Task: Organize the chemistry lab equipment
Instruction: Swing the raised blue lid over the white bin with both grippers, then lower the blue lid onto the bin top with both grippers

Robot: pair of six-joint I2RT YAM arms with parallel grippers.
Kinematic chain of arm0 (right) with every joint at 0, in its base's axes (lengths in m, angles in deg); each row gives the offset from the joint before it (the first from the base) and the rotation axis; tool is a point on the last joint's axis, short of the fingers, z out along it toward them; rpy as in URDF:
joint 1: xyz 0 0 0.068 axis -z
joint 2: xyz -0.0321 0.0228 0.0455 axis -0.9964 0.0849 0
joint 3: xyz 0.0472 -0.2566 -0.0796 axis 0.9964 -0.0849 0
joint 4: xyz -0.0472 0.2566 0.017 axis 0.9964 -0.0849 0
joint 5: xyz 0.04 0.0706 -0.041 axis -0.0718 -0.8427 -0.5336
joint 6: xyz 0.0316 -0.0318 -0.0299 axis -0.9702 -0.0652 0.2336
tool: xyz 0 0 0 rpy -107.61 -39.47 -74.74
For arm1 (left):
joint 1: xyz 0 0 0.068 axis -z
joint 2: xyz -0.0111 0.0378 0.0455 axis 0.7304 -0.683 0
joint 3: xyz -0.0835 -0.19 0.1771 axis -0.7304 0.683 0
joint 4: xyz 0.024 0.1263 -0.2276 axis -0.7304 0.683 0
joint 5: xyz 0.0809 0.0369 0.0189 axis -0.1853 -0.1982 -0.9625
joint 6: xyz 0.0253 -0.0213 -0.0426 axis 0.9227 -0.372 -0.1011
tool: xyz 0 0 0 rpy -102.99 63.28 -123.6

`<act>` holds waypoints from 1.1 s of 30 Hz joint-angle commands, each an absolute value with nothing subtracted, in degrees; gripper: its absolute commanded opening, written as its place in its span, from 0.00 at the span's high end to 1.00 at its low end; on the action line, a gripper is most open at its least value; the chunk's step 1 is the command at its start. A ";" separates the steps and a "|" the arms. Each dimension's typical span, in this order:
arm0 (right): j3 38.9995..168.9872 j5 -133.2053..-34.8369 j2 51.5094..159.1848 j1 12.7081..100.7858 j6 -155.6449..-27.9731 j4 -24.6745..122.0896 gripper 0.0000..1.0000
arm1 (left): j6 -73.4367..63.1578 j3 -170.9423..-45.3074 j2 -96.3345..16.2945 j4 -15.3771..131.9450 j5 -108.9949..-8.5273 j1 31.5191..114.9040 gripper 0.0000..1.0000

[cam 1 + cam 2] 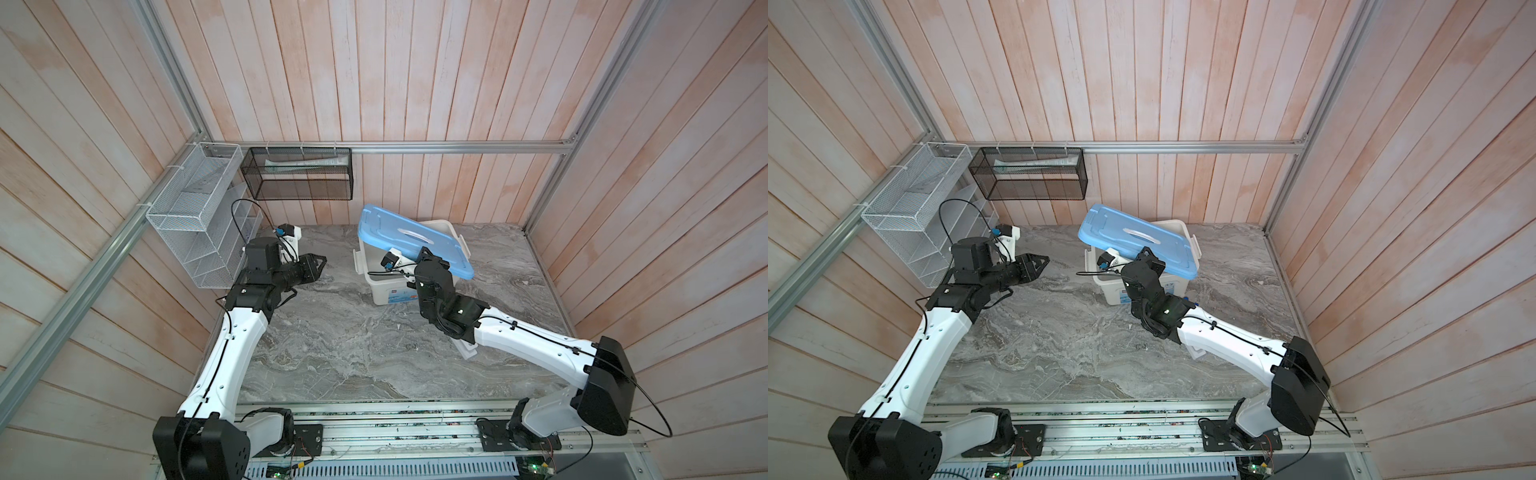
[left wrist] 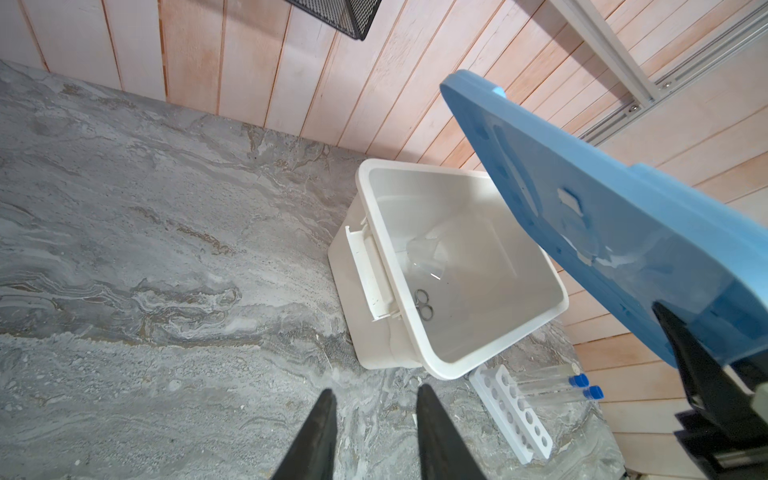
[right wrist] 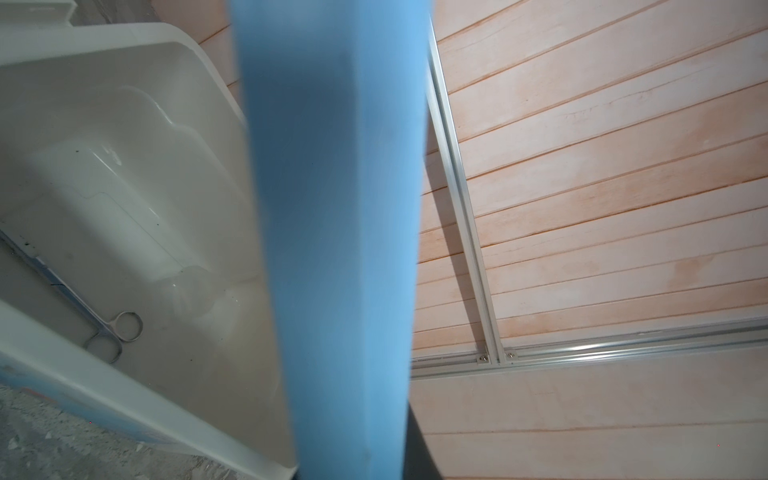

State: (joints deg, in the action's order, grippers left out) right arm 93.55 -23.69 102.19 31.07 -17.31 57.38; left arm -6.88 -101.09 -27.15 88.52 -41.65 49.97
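The tub (image 2: 374, 345) stands on the desk (image 1: 353, 345) toward the back. Over it slants the lid (image 1: 411, 241), its near edge in the right end effector (image 1: 424, 252). In the tub lie the scissors (image 2: 424, 305) and the dish (image 2: 428, 257). In front of the tub, on the desk, lies the tube rack (image 2: 513, 413) — the tubes (image 2: 552, 390) flat just beside it. The left end effector (image 1: 320, 262) hangs left of the tub, apart from it.
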 commanded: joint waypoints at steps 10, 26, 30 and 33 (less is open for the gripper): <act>91.48 -25.14 105.00 30.99 -13.07 63.25 0.94 | -4.69 -99.15 -26.54 86.41 -41.41 50.09 0.65; 88.09 -24.11 107.45 29.65 -14.09 63.00 0.94 | -6.53 -96.86 -27.10 84.75 -39.31 50.09 0.65; 87.74 -23.67 108.70 29.41 -13.90 63.33 0.94 | -7.37 -96.43 -27.71 84.31 -38.54 50.09 0.65; 87.60 -23.78 109.06 29.40 -14.43 63.50 0.94 | -8.23 -96.30 -28.26 83.57 -37.62 50.13 0.65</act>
State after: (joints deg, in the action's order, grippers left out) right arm 88.67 -24.52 108.09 29.73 -13.14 62.27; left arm -7.21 -97.03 -27.52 85.60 -39.45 49.95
